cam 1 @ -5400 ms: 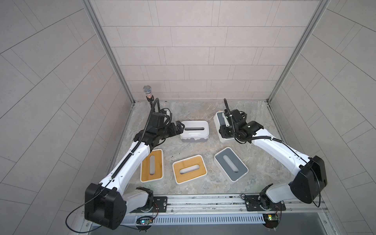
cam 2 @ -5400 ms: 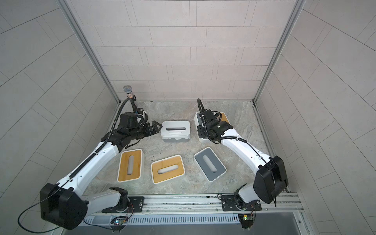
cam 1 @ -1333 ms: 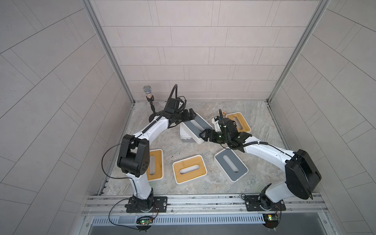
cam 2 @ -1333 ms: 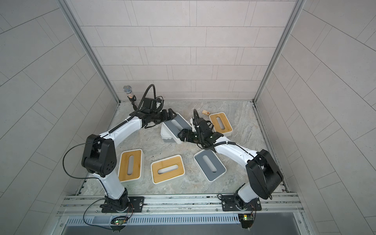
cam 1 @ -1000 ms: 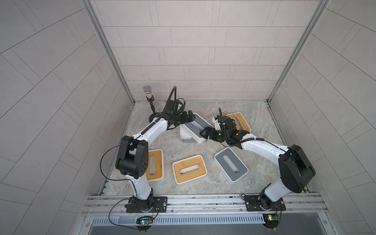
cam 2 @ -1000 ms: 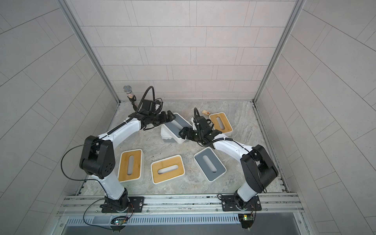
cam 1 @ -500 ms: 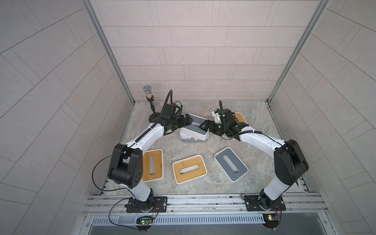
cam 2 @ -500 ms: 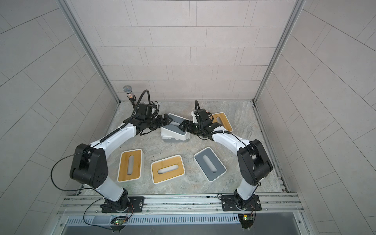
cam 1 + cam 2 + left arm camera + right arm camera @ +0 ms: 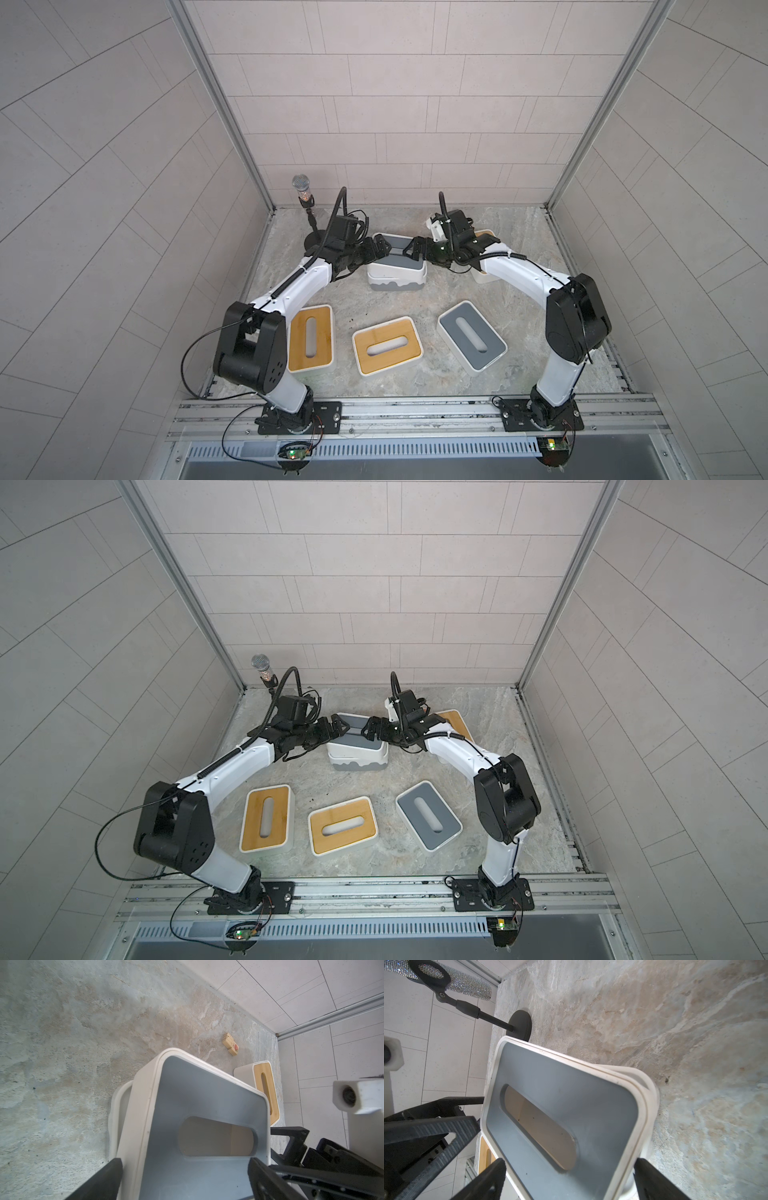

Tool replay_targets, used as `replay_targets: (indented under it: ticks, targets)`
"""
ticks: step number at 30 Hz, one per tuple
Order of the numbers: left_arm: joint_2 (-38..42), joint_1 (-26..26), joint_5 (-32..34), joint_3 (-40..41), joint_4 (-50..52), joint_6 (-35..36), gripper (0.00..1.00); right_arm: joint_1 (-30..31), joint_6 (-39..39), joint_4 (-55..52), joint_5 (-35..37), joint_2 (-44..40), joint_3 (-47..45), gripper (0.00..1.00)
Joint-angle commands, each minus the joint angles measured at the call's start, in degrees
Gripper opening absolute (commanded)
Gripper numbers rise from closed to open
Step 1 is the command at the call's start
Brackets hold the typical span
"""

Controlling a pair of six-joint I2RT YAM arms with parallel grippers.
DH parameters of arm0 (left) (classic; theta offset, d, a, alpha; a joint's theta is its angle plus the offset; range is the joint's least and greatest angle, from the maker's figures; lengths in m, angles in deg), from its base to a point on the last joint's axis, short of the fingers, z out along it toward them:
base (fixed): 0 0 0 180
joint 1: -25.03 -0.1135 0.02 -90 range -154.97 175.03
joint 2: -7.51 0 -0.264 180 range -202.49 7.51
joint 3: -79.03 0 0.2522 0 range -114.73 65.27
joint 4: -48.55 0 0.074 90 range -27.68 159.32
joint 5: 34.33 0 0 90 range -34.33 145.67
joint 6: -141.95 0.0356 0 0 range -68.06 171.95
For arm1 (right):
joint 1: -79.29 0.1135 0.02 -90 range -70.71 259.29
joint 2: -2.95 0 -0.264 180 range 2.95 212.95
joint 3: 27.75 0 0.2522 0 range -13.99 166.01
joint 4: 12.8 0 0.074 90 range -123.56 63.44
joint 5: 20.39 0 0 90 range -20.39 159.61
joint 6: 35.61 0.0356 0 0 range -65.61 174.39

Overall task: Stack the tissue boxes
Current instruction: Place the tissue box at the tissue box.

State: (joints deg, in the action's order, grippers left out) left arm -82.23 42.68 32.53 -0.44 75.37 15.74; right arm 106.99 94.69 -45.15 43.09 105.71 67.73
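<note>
A grey-topped tissue box (image 9: 402,252) (image 9: 358,733) lies slightly askew on the white tissue box with the grey wavy base (image 9: 397,277) (image 9: 358,759) at the back centre. My left gripper (image 9: 381,248) (image 9: 185,1169) stands open, its jaws wide across one end of the grey-topped box (image 9: 207,1109). At the other end of this box (image 9: 560,1105) my right gripper (image 9: 412,248) (image 9: 569,1165) is open too. Two bamboo-topped boxes (image 9: 311,338) (image 9: 386,345) and another grey-topped one (image 9: 471,340) lie in front. A third bamboo-topped box (image 9: 485,237) (image 9: 266,1088) sits behind my right arm.
A microphone on a stand (image 9: 302,193) (image 9: 261,665) rises in the back left corner, its round base (image 9: 520,1024) to the left of the stack. A small wooden block (image 9: 230,1043) lies near the back wall. Tiled walls close in the stone floor on three sides.
Both grippers carried the grey-topped box left and lowered it from a slant onto the wavy-base box. The right jaws have spread wider.
</note>
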Motion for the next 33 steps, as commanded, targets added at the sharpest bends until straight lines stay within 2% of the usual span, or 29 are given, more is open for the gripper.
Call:
replay_targets:
  ticks: [1,9,16,25,33]
  targets:
    - [2.08,0.46,-1.56,1.07,-1.64,-1.10,1.00,0.24,-1.51,-1.55,-1.12,1.19,1.95,0.98]
    - [4.13,0.46,0.88,3.35,-2.42,-3.00,1.00,0.25,-2.66,-3.41,-1.87,3.75,5.59,0.99]
    - [3.91,1.16,-0.24,3.64,-4.04,-4.11,1.00,0.09,-4.17,-5.76,-1.10,4.91,7.94,0.99]
    - [2.99,2.12,0.00,2.63,-4.12,-3.49,1.00,-0.33,-4.43,-6.63,-0.99,5.08,8.64,0.99]
    - [3.95,2.13,2.97,2.19,-1.78,-2.04,1.00,-0.04,-3.71,-6.95,-1.95,6.82,10.77,0.99]
